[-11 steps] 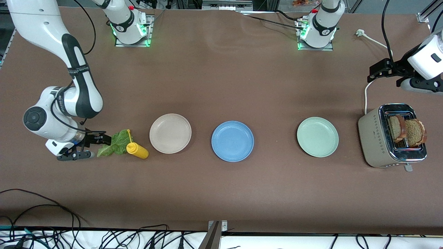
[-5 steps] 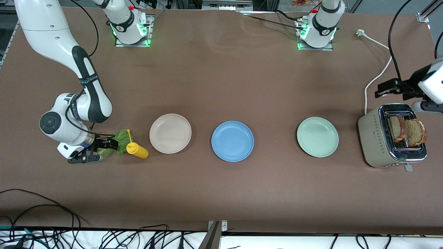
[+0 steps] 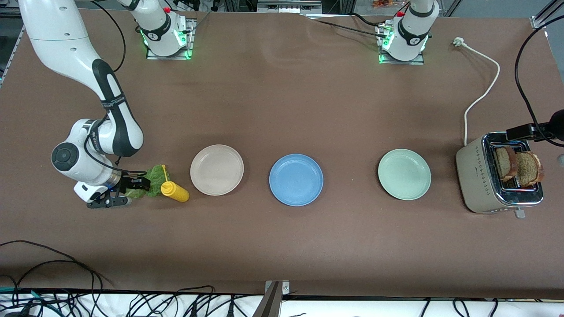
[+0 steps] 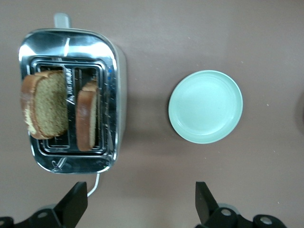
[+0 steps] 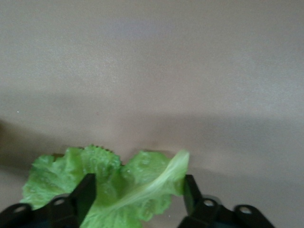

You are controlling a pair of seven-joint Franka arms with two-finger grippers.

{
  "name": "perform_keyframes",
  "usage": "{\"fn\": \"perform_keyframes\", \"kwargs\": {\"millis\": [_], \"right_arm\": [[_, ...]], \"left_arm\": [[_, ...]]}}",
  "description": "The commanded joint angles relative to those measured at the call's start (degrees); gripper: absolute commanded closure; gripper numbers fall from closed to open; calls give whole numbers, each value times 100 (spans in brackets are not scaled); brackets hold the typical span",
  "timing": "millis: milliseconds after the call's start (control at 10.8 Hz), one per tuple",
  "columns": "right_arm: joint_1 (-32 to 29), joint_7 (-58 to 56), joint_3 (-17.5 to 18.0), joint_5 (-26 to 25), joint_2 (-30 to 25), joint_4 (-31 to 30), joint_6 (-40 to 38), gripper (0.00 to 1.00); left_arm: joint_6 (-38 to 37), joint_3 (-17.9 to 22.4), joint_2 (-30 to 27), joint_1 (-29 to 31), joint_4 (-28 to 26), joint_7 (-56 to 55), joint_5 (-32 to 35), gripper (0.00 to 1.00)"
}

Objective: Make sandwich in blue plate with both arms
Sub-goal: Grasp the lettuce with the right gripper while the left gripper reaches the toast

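The right arm (image 3: 83, 66) is showing big white rounded shells with black bands at its joints. A thin black cable is running along it. Both bases are glowing green, with a small red spot near one. The left arm (image 3: 412, 26) is looking white too.

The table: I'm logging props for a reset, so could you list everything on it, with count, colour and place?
ruffled green lettuce leaf: one, green, at the right arm's end, beside the bottle
yellow squeeze bottle: one, lying beside the cream plate
round cream-beige plate: one, beside the blue plate
round blue plate: one, mid-table
round mint-green plate: one, beside the toaster
beige and chrome toaster: one, left arm's end
brown bread slices: two, in the toaster slots
right claw: black, open around the lettuce
left claw: black, open, over the toaster
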Motion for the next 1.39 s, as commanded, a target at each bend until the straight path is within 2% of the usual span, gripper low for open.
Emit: {"fn": "perform_keyframes", "kwargs": {"millis": [0, 278, 371, 834, 926, 1112, 1204, 1297], "right_arm": [[-67, -134, 70, 134, 25, -9, 81, 21], [-67, -134, 70, 134, 16, -9, 81, 18], [-67, -134, 79, 134, 8, 0, 81, 0], [-85, -134, 140, 142, -124, 0, 46, 0], [-85, -134, 140, 142, -124, 0, 46, 0], [-85, -134, 140, 142, -124, 0, 46, 0], [-85, -134, 140, 142, -124, 0, 46, 0], [-85, -134, 140, 142, -133, 0, 46, 0]], "left_arm": [[395, -39, 346, 172, 253, 853, 431, 0], [993, -39, 557, 243, 209, 1226, 678, 0], [1038, -39, 654, 313, 200, 1401, 696, 0], [1276, -39, 1094, 480, 104, 1508, 705, 2], [1276, -48, 1138, 550, -1, 1508, 636, 11], [1276, -48, 1296, 542, -63, 1491, 635, 11], [1267, -48, 1296, 559, -150, 1499, 635, 18], [1224, -48, 1296, 559, -238, 1499, 644, 37]]}}
